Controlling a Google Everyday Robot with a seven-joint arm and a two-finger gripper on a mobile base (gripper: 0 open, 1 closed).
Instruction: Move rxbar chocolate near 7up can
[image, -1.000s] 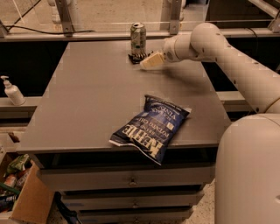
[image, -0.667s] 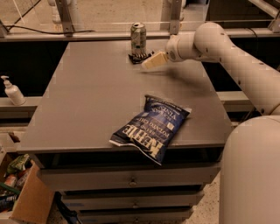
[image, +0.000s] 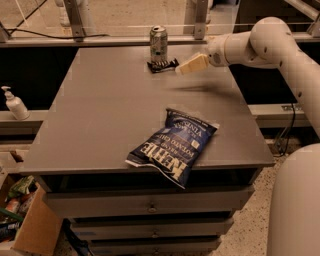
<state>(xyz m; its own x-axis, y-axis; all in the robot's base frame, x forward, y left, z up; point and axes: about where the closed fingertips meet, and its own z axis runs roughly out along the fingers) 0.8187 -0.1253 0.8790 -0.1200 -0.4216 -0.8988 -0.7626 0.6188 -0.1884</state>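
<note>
The 7up can (image: 158, 44) stands upright at the far edge of the grey table (image: 100, 115), a little right of the middle. The rxbar chocolate (image: 162, 65), in its black wrapper, lies flat on the table right in front of the can's base, touching or almost touching it. My gripper (image: 181, 69) hovers just to the right of the bar, a little above the table and pointing left at it. It holds nothing. The white arm (image: 260, 45) reaches in from the right.
A large blue chip bag (image: 172, 150) lies near the table's front edge, overhanging it slightly. A white pump bottle (image: 15, 105) stands on a lower ledge at the left. A cardboard box (image: 27, 227) sits on the floor at the bottom left. Drawers (image: 150, 205) are under the table.
My gripper has drawn back to the right, away from the bar. The bar stays on the table by the can.
</note>
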